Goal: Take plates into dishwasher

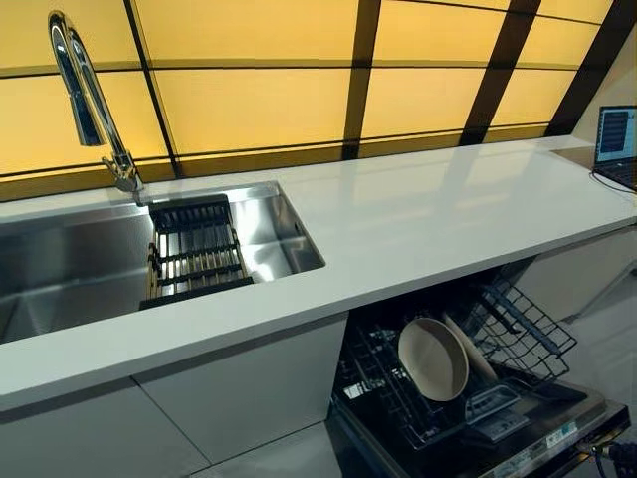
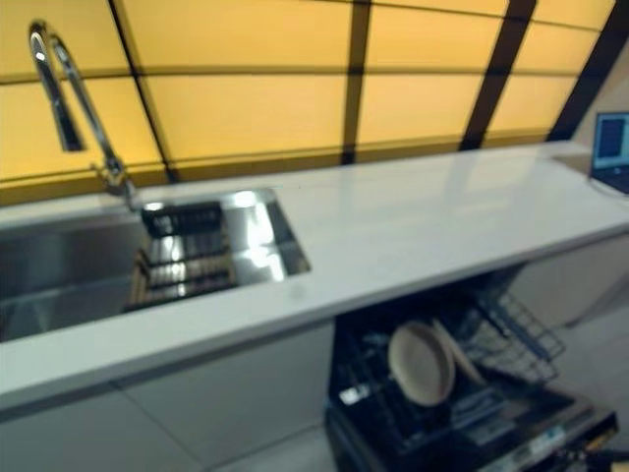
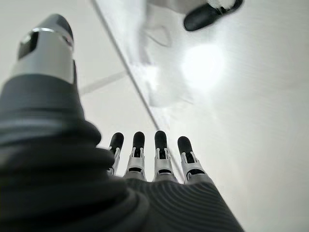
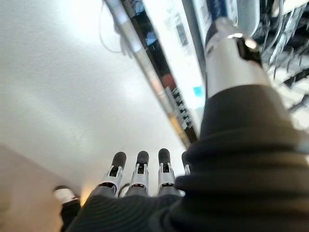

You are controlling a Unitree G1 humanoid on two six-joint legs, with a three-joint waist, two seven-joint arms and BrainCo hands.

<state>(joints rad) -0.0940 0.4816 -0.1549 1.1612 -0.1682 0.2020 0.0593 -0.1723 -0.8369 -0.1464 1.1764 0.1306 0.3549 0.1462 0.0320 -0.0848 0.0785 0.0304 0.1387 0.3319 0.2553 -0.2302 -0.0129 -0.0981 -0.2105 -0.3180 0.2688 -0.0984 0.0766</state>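
Worktop [image 1: 428, 214]: white, long; sink [image 1: 60, 269] let into its left end.
Dishwasher [image 1: 468, 398]: below the worktop's front edge, right part; door down, rack [image 1: 518, 329] drawn out.
Plates [image 1: 434, 358]: two, it seems, on edge in the rack, leaning, faces toward the sink side.
Left hand [image 3: 145, 164]: fingers straight, apart, holding nothing.
Right hand [image 4: 140, 176]: fingers straight, holding nothing.

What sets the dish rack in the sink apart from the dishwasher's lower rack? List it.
The dish rack in the sink holds nothing visible; the dishwasher's lower rack carries two beige plates on edge. The sink rack sits above, inside the steel sink; the dishwasher rack sits below the white countertop, pulled out over the open door. Both are dark and slatted or wired.
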